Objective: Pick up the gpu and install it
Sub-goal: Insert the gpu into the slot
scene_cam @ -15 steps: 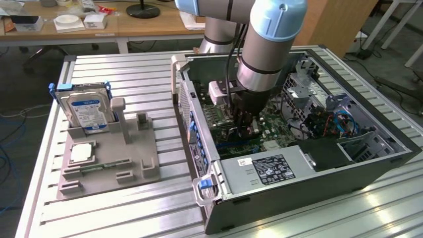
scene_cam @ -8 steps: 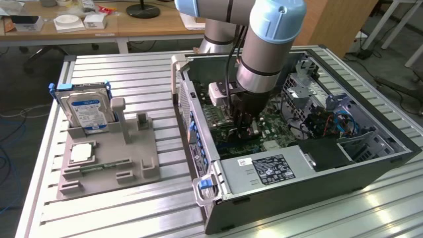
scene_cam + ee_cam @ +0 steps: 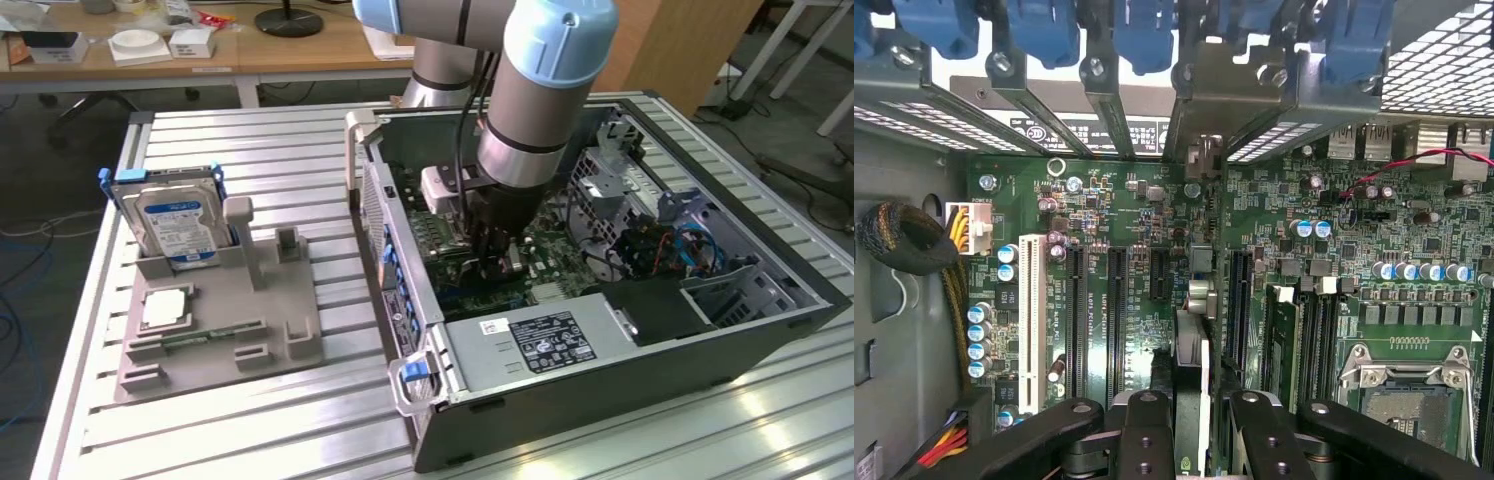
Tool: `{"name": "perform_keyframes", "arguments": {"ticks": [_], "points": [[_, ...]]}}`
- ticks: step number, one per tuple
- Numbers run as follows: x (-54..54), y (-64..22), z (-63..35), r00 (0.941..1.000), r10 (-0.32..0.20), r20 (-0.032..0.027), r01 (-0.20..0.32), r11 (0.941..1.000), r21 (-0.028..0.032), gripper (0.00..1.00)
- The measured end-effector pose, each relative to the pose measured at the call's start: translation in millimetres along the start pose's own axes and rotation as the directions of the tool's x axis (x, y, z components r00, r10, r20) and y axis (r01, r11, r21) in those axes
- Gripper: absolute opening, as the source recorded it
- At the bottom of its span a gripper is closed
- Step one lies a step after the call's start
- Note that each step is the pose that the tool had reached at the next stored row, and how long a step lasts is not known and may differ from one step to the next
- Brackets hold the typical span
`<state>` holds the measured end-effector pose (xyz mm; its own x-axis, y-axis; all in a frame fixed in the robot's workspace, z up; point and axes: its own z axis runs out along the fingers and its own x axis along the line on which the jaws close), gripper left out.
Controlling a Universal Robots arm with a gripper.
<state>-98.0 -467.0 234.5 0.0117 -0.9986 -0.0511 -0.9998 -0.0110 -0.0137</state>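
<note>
My gripper (image 3: 1194,408) is shut on the gpu (image 3: 1192,350), a thin dark card seen edge-on between the two black fingers (image 3: 1144,430). The card stands upright over the green motherboard (image 3: 1134,200), in line with the black expansion slots (image 3: 1116,310). Its narrow metal bracket (image 3: 1200,155) reaches the case's rear slot openings. Whether the card's edge sits in a slot cannot be told. In the exterior view the gripper (image 3: 491,258) is low inside the open computer case (image 3: 601,390), just above the board.
A white slot (image 3: 1032,320), the CPU socket (image 3: 1399,385) and a cable bundle (image 3: 904,240) surround the card. Outside the case, a grey fixture (image 3: 267,320) holds the upright hard drive (image 3: 174,222), a chip (image 3: 163,308) and a memory stick (image 3: 200,336). The power supply (image 3: 534,345) fills the case's near end.
</note>
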Motion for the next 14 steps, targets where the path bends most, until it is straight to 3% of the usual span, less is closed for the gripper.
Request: {"name": "perform_keyframes", "arguments": {"ticks": [7, 14], "points": [[0.6, 2.2, 9.3, 1.0000, 0.000, -0.0010, 0.000, 1.0000, -0.0003, 0.27], [0.5, 2.4, 9.9, 1.0000, 0.000, 0.0000, 0.000, 1.0000, 0.0000, 0.27]]}}
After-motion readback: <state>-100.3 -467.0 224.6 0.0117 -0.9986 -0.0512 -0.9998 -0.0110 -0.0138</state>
